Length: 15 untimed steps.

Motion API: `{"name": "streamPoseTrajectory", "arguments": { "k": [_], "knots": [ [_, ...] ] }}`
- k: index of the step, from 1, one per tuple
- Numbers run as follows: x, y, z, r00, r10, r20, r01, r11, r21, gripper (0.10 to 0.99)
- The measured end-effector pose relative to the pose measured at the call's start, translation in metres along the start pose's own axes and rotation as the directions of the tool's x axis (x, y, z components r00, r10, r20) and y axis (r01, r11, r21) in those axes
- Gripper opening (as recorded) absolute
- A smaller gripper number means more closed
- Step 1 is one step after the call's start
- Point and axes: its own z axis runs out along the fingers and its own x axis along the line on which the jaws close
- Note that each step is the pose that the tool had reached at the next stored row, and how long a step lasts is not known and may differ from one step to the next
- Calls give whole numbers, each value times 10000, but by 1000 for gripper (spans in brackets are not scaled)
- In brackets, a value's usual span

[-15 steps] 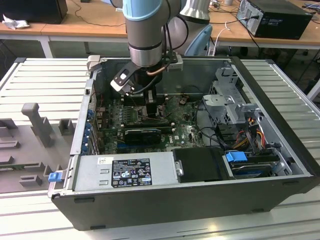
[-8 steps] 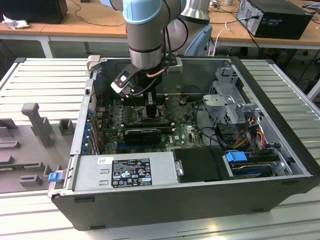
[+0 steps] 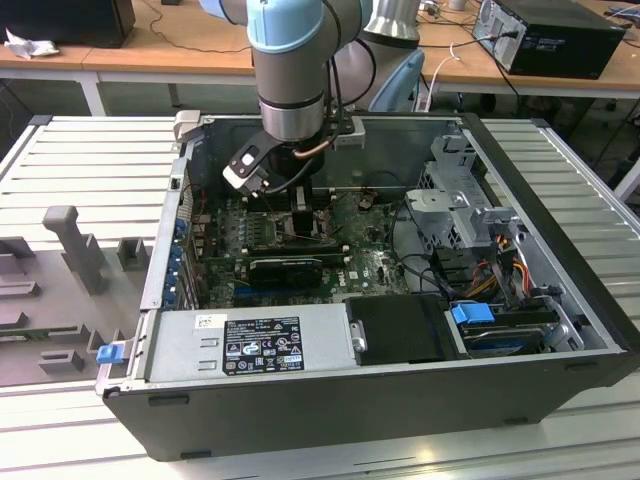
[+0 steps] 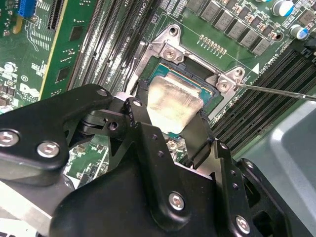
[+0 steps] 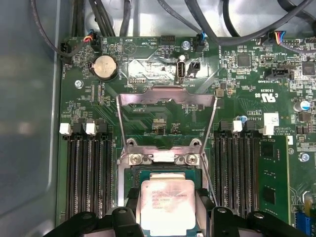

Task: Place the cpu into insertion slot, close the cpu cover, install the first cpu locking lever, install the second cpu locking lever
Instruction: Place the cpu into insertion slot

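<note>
Tan-silver cpu (image 5: 165, 215) is sitting between the two black fingers (image 5: 132, 197) of the gripper (image 5: 168, 196), which are clamping its opposite edges. It is lying level over the insertion slot (image 5: 129, 180); whether it is fully seated cannot be told.

- First wrist view: the cpu cover (image 5: 167, 95) is standing raised off the socket, hinged along the slot edge that faces the coin cell (image 5: 105, 66). A thin wire lever (image 5: 211, 168) is angling free beside it. Memory slots (image 5: 86, 173) are crowding the socket closely on two sides.
- Second wrist view: the chip is showing as a bright plate inside the slot's frame, with the wire lever crossing above the neighbouring memory slots.
- Exterior view: the arm (image 3: 290, 70) is reaching straight down into the open computer case (image 3: 350, 405), near its far wall. A black expansion card (image 3: 285, 268) is lying just nearside of the socket. Open motherboard (image 3: 380, 265) is remaining toward the exterior view's right, before the drive cage (image 3: 460, 215).
</note>
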Motion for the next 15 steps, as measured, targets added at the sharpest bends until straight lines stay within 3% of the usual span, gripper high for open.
{"name": "streamPoseTrajectory", "arguments": {
  "k": [7, 8, 9, 15],
  "knots": [
    [0, 0, 1, 10000, 4, 0, -4, 10000, 0, 529],
    [0, 4, 2, 10000, 3, -2, -3, 10000, -2, 541],
    [2, 7, 2, 10000, 4, -1, -4, 10000, -1, 608],
    [23, 19, 8, 10000, 3, -7, -3, 10000, -1, 608]
  ]
}}
